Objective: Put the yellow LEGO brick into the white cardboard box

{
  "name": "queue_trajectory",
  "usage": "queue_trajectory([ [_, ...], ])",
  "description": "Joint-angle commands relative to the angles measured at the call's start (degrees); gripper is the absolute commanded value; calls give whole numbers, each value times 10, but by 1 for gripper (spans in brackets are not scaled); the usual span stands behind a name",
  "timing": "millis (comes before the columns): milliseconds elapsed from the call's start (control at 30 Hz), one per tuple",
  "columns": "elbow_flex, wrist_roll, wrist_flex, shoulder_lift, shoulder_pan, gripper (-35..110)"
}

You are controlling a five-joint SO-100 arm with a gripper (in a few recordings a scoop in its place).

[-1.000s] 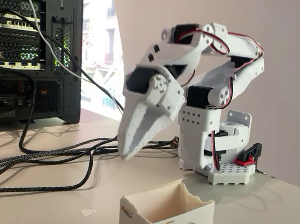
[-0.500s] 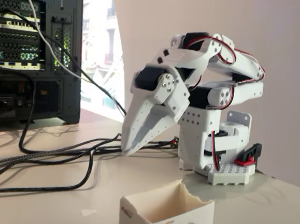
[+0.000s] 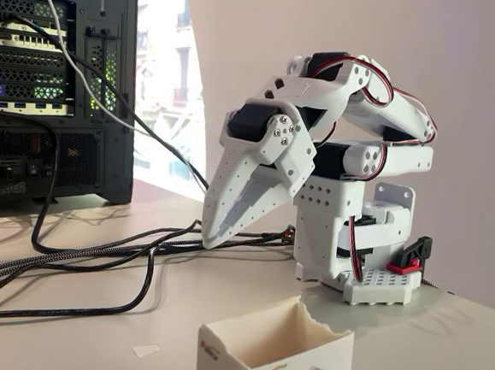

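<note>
The white cardboard box (image 3: pixel 275 355) stands at the bottom of the fixed view, its torn rim open upward and the red-black logo on its front. What lies inside it is hidden. My white gripper (image 3: pixel 214 241) hangs folded back near the arm's base, behind and to the left of the box, tips pointing down at the table. Its fingers lie together, shut, with nothing between them. The yellow LEGO brick is out of view.
A black computer tower (image 3: pixel 54 84) stands at the back left. Several black cables (image 3: pixel 87 262) run across the table from it toward the arm's base (image 3: pixel 385 286). A small scrap of paper (image 3: pixel 145 349) lies left of the box.
The arm has hardly moved. The gripper has drawn slightly up, away from the box, and stays shut.
</note>
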Motion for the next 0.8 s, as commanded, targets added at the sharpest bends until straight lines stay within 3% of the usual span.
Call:
queue_trajectory([
  [0, -3, -9, 4, 7, 1, -9],
  [600, -2, -51, 4, 7, -38, -8],
  [767, -1, -17, 0, 7, -12, -9],
])
